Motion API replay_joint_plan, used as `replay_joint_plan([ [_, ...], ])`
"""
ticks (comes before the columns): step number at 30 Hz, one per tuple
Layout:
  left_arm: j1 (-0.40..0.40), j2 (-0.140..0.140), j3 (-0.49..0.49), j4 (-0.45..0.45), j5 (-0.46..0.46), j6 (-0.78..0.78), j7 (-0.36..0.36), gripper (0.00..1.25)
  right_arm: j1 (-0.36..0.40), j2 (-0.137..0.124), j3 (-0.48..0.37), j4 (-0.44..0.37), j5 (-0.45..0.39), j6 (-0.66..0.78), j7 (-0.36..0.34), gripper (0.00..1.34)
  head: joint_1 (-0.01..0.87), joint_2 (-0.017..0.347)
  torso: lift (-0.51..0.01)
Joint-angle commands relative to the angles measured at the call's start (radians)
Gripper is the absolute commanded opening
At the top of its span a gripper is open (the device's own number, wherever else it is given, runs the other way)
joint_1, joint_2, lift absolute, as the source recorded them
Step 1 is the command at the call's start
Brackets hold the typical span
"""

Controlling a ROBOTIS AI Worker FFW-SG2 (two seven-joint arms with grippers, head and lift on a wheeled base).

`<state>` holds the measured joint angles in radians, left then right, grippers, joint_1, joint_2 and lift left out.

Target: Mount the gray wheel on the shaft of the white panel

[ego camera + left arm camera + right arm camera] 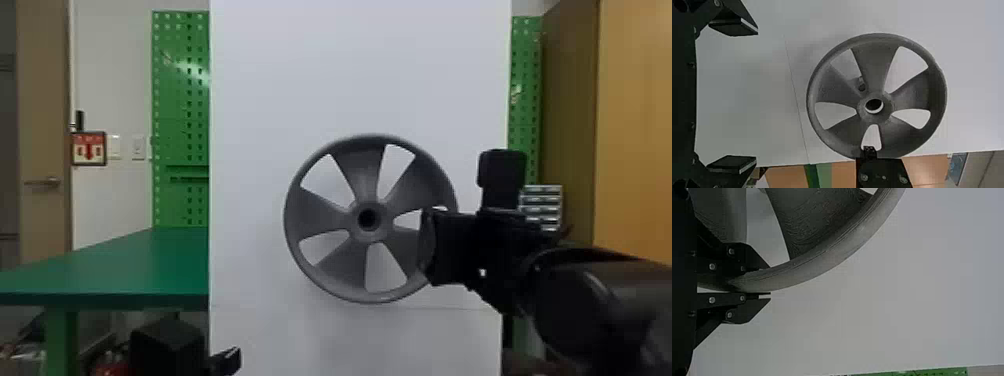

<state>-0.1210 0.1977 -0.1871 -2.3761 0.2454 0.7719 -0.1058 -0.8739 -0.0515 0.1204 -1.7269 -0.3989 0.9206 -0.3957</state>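
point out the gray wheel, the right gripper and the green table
gray wheel (369, 235): head view, on the hub, just below its hole
right gripper (770, 282): right wrist view, midway between its two fingertips
green table (155, 265): head view, on the bare top

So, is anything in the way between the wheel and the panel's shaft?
Nothing visible stands between the gray wheel and the shaft, which shows through a gap between spokes, off to one side of the hub.

Pegboard (175, 100) glare; soft shadows on panel (250, 150); light perhaps overhead.
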Motion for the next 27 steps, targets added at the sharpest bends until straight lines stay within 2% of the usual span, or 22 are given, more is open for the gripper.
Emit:
replay_joint_plan([
  [1,-0.002,0.002,0.000,0.000,0.002,0.000,0.000,1.12,-0.002,0.007,0.004,0.007,-0.003,-0.009,0.000,0.06,0.037,0.038,-0.488],
  [17,-0.006,0.005,-0.003,0.000,0.002,0.000,0.000,1.12,-0.007,0.010,-0.007,0.050,-0.011,-0.035,0.000,0.06,0.037,0.038,-0.488],
  [27,-0.008,0.008,-0.003,0.000,0.002,0.001,0.000,1.12,-0.013,0.021,-0.027,0.081,-0.040,-0.046,-0.006,0.06,0.037,0.038,-0.488],
])
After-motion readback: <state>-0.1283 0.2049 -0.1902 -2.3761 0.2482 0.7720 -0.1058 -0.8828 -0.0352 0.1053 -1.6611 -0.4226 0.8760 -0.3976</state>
